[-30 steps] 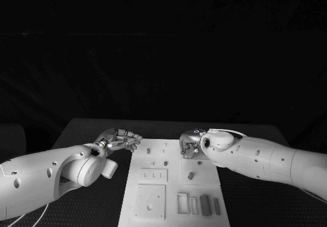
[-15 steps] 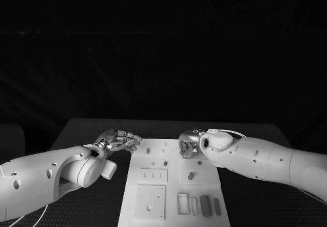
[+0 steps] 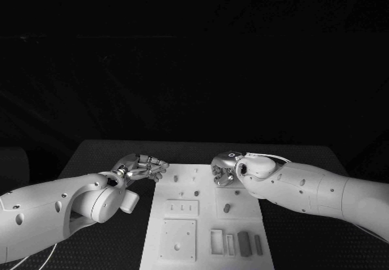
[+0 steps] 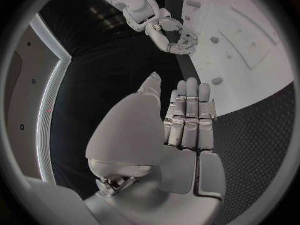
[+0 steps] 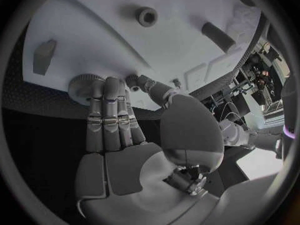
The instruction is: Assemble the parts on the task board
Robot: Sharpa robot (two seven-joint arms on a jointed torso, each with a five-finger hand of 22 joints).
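A black table (image 3: 97,154) stands in a dark room. The white board (image 3: 204,225) lies at mid-table, long axis running away from the robot. Next to empty frames on its near half lie grey parts (image 3: 244,244) side by side, long axes along the board; small pegs (image 3: 196,194) stand farther up. The left hand (image 3: 143,167) hovers at the board's far left corner, fingers curled in, holding nothing. The right hand (image 3: 225,170) is over the far right area; its fingertips (image 5: 103,85) touch a round knurled part (image 5: 83,86); whether it grips, I cannot tell
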